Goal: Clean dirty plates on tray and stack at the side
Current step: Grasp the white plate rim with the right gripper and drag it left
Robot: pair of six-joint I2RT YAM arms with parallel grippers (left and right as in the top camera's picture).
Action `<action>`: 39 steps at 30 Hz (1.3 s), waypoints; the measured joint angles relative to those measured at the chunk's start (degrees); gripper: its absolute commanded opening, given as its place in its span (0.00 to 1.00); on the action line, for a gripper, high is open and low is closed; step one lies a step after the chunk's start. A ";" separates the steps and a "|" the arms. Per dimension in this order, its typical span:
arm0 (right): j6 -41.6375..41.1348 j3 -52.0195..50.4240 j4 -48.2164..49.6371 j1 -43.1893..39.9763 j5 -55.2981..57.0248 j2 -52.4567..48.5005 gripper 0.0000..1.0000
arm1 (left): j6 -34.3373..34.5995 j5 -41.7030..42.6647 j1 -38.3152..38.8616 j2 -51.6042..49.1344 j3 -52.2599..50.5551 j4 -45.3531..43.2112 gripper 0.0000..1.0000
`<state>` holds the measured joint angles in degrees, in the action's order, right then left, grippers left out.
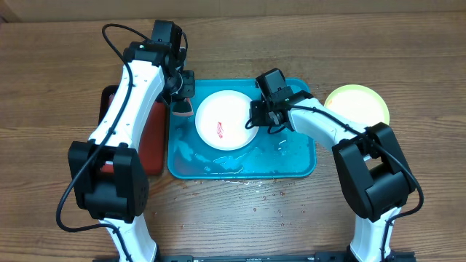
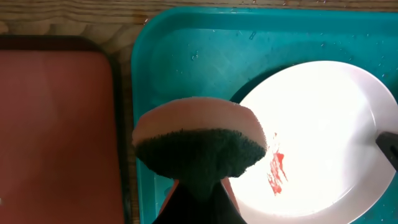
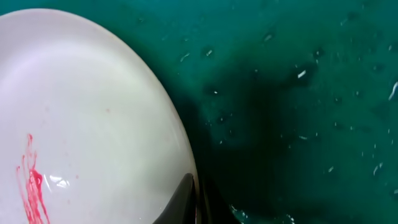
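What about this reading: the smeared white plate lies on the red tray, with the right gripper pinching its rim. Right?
Wrong tray. The overhead view shows the white plate lying in the turquoise tray, not on the red tray beside it. The right gripper does pinch its rim.

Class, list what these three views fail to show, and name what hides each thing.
1. Left wrist: left jaws, hidden behind the sponge they hold.
2. Right wrist: right jaws, mostly cut off by the bottom edge, at the rim of the white plate.
3. Overhead: much of the red tray, covered by the left arm.
4. Overhead: anything beneath the yellow-green plate, hidden by it.
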<state>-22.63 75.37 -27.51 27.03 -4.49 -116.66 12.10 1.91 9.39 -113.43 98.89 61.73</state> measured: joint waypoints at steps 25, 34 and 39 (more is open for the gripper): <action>-6.14 1.60 -4.92 -0.07 -1.20 0.02 0.16 | 0.00 0.00 0.00 0.00 0.00 -0.24 0.04; -5.42 1.40 -5.97 -0.22 -1.01 0.02 0.04 | 0.00 0.22 0.00 0.00 0.00 -0.26 0.04; -5.73 1.49 -6.97 -0.33 -1.53 0.02 0.04 | 0.00 1.01 0.09 0.00 0.00 -0.48 0.04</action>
<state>-28.36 76.86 -34.48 26.70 -6.02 -116.64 12.10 2.92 9.47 -113.43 98.89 61.25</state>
